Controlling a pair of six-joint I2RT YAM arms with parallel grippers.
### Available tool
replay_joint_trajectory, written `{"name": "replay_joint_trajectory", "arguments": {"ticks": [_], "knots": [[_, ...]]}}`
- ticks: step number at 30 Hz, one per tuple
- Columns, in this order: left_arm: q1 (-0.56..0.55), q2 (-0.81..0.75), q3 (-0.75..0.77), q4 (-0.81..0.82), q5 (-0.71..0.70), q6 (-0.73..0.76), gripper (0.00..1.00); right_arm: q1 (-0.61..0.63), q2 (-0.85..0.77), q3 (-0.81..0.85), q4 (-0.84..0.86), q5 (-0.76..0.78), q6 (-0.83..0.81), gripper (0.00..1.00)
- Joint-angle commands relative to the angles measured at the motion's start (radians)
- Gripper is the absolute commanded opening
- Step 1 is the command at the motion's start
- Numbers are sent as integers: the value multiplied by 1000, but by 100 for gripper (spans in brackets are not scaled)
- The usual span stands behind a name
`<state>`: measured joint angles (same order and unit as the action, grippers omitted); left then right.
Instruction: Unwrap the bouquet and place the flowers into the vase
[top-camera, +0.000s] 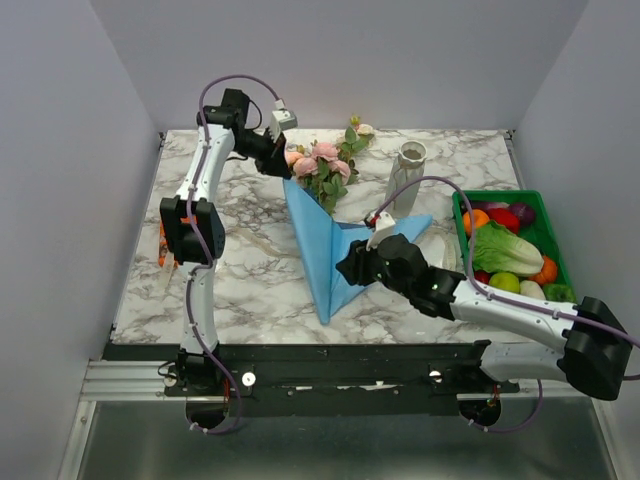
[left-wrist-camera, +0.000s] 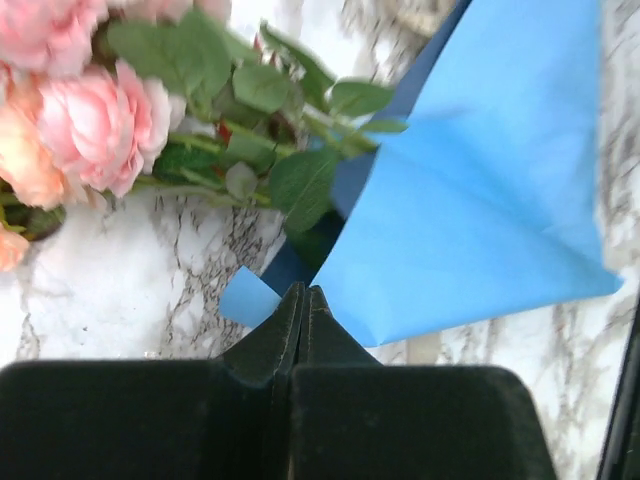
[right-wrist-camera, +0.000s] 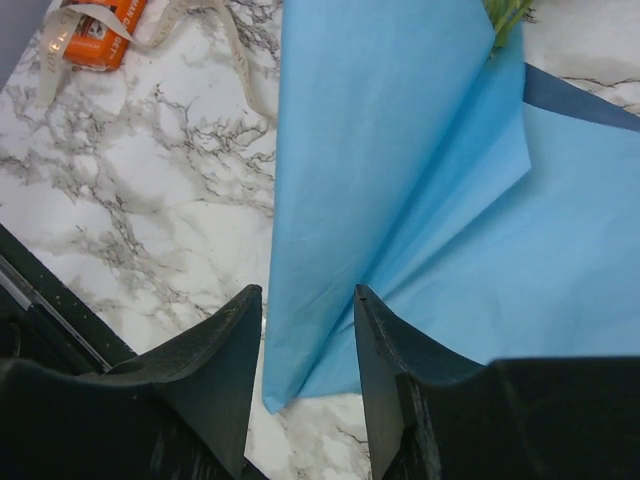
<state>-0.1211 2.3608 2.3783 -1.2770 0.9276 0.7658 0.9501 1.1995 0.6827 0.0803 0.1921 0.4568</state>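
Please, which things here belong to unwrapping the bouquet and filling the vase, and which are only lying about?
For the job:
- blue paper wrap
- pink, peach and cream artificial roses with green leaves
- tall off-white ceramic vase

Lying about:
- green rectangular crate holding coloured toy produce
- small orange packet

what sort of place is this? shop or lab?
Likely a lab test cell: marble-pattern tabletop boxed in by plain white walls, metal mounting rail at its near edge, green crate of toy-looking produce.

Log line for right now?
left gripper: shut on blue paper corner | right gripper: open, astride paper edge | flowers: lying on paper | vase: upright, flowerless
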Motion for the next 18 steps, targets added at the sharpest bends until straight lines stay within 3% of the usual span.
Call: {"name": "replay_joint_trajectory", "arguments": {"ticks": [1,9,11,12,14,15,18], "knots": [[-14,-164,42,51,132,-118,0,7,-34,28,4,4,17,50],[-104,-328,53,278,148,-456,0,6,-80,20,-5,44,11,50],[-135,-375,38,356,79,-559,0,7,-89,12,-5,55,13,50],[-159,-388,23,364,59,-568,20,6,-92,11,-7,62,17,50],[-167,-419,-10,401,24,-600,46,7,-103,5,-10,72,19,52],[-167,-425,-48,403,11,-597,70,7,-106,0,-11,78,20,52],[-158,-440,-109,372,-64,-548,96,7,-124,-8,-17,86,23,57]]}}
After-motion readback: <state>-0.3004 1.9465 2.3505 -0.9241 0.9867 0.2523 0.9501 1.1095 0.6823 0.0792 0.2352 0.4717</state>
